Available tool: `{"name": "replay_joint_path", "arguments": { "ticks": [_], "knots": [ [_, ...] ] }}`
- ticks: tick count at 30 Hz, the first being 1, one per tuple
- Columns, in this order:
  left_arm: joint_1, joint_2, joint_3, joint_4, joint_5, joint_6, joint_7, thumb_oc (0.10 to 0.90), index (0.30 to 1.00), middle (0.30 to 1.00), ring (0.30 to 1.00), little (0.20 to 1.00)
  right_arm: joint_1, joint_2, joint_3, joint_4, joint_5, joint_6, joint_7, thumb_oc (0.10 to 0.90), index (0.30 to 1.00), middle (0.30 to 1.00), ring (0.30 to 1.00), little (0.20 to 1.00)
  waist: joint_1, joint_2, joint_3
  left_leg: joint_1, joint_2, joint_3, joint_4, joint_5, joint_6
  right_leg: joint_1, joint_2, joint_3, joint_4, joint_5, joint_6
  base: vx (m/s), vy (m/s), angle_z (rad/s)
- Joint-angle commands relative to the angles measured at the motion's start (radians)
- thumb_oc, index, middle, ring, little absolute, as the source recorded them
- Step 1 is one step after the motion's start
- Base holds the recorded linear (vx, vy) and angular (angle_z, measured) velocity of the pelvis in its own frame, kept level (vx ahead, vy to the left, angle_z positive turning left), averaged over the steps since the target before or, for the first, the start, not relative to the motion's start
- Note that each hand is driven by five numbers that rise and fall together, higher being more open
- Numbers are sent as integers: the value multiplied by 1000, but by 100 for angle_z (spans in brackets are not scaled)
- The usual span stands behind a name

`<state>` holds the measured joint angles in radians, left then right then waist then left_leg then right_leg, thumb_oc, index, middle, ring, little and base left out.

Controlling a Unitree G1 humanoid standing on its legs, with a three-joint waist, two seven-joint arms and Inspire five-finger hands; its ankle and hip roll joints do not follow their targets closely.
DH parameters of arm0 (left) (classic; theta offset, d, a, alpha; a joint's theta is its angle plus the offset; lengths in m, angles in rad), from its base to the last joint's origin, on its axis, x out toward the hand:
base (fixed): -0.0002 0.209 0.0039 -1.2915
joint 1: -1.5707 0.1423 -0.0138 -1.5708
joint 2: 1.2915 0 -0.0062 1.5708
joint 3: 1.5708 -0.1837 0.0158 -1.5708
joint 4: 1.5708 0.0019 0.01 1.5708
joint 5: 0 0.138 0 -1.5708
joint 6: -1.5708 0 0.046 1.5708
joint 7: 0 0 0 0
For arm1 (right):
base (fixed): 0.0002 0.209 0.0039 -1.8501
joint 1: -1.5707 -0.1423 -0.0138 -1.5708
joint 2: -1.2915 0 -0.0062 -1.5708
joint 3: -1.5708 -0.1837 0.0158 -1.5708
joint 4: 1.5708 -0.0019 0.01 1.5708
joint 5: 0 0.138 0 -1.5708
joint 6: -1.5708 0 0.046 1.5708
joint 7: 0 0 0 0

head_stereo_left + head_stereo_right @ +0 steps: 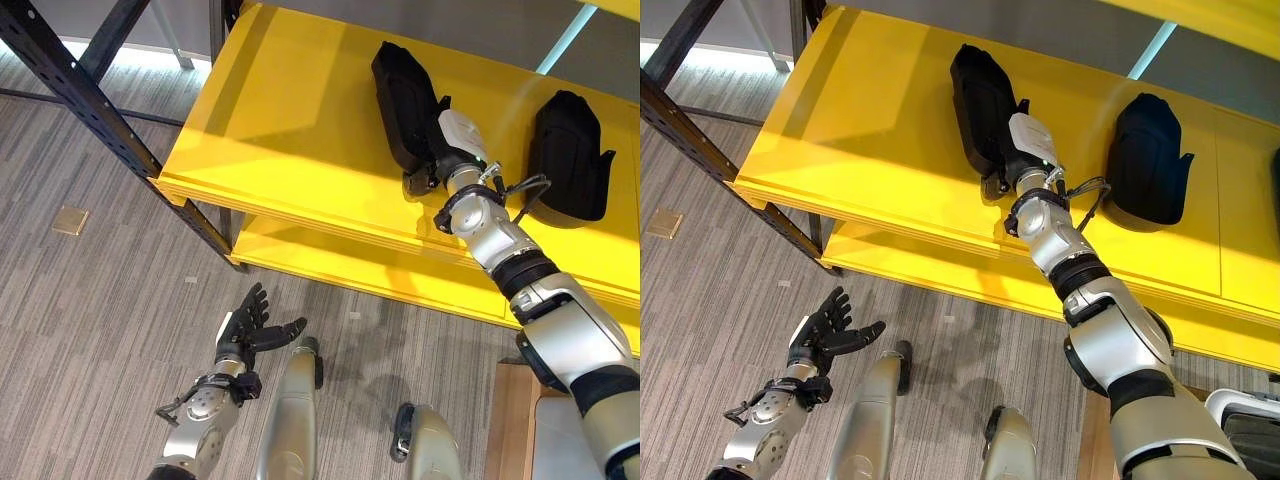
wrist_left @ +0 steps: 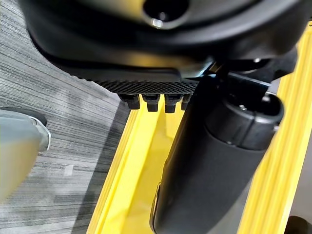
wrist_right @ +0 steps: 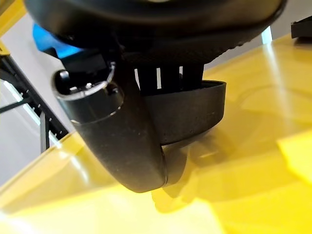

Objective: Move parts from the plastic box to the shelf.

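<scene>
- Left hand (image 1: 250,330) hangs low over the floor, fingers spread, holding nothing.
- Right hand (image 1: 1012,165) grips a black part (image 1: 980,95) lying on the yellow shelf (image 1: 855,120); this looks like the placing step.
- Next: let go and draw back; a second part (image 1: 1148,160) lies well apart.

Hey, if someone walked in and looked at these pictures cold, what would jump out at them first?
Probably the bright yellow shelf and the right hand reaching onto it, fingers on a black part lying there. A second black part lies further to the robot's right. Lower down, the left hand hangs open over the grey floor.
</scene>
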<state>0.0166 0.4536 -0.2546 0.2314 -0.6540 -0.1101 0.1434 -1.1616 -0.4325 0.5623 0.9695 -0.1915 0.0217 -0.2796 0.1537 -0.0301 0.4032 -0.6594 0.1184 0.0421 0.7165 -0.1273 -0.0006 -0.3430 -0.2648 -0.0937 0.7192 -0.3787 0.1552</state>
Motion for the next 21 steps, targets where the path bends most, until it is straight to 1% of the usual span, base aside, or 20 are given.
{"name": "replay_joint_path", "arguments": {
  "ticks": [1,6,12,21],
  "knots": [
    [-37,26,-39,-91,-8,-90,-4,900,1000,1000,1000,1000,-75,-28,-41,37,35,-5,-58,400,300,300,300,300,15,24,-38,33,84,-90,78,-95,-52,-12,5,-15,-23,93,-46,0,0,0],
    [-48,23,-52,-99,-8,-89,8,900,1000,1000,1000,1000,-75,-6,-87,88,66,1,-100,400,300,300,300,300,10,33,-37,25,80,-92,83,-96,-52,-21,2,-17,-14,91,-46,0,0,0],
    [-57,22,-58,-100,-10,-87,20,900,1000,1000,1000,1000,-67,16,-129,89,101,1,-141,400,300,300,300,300,5,43,-33,20,74,-93,84,-94,-50,-31,0,-12,-5,92,-48,0,0,0],
    [-65,19,-68,-110,-9,-87,39,900,1000,1000,1000,1000,-40,43,-172,68,89,13,-213,400,300,300,300,300,-3,53,-31,11,72,-93,82,-93,-52,-50,-1,-9,9,88,-50,0,0,0]
  ]
}}
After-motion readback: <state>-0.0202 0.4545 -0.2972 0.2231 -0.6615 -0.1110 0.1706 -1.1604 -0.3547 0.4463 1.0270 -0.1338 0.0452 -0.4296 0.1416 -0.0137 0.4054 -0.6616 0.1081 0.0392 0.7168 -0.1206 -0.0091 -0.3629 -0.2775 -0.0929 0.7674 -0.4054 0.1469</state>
